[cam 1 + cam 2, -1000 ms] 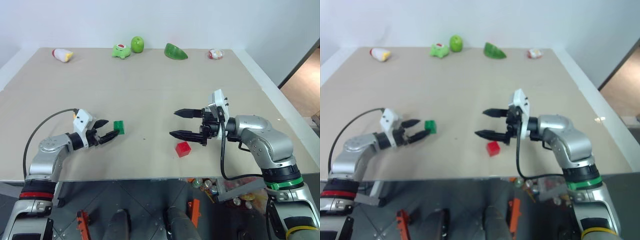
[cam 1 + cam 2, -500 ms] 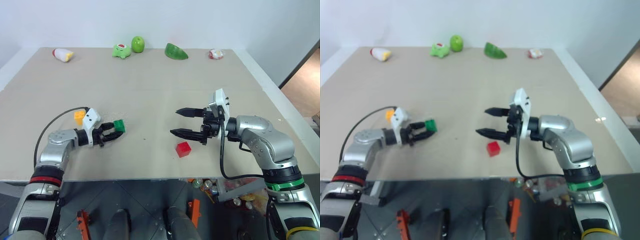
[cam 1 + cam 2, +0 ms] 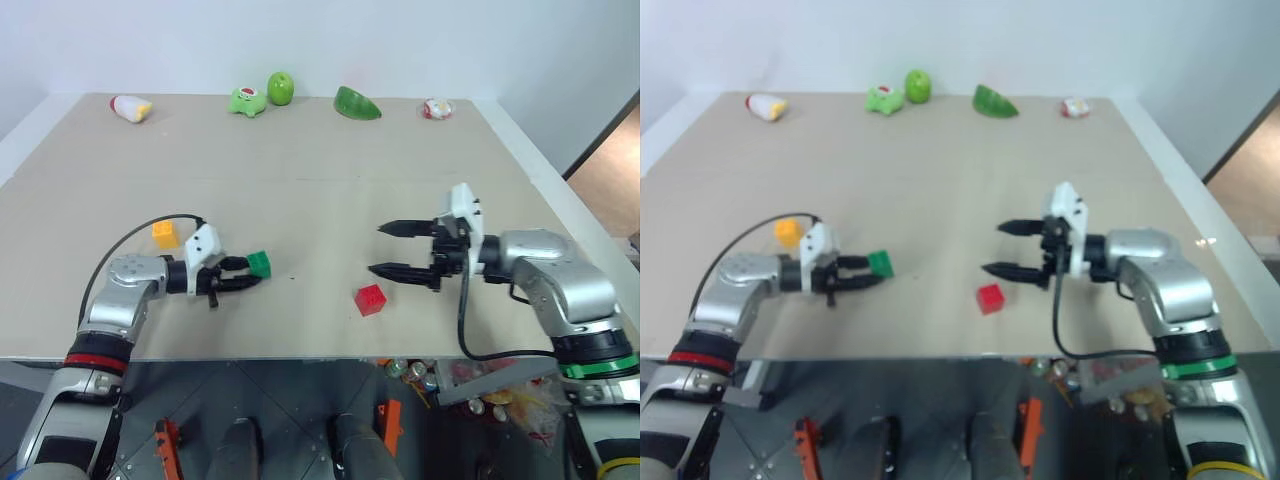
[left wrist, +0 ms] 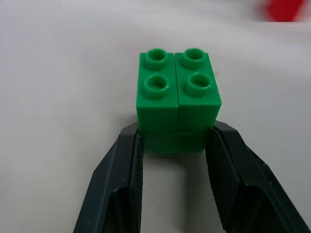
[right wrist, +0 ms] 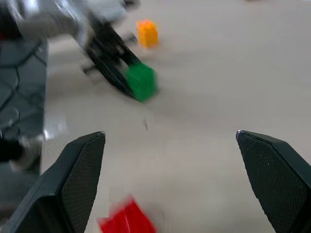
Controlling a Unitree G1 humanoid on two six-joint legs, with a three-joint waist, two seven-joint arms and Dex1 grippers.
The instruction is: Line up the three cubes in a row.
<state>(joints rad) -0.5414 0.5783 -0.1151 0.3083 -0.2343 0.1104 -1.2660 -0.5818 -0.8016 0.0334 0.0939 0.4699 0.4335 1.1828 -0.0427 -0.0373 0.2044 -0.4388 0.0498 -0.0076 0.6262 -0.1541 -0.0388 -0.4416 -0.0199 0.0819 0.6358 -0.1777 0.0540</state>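
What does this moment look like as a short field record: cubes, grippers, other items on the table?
green cube: clamped between the left gripper fingers, at table level
red cube: loose on the table, near its front edge
yellow-orange cube: loose, behind the left arm
right gripper: open, holding nothing, behind the red cube
far edge: green toys, white-and-red toys

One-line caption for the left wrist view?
Left pincer shut on the studded green cube, resting on the beige table.

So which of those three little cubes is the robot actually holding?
The green cube, pinched between the left end effector fingers. The yellow-orange cube and the red cube sit free on the table.
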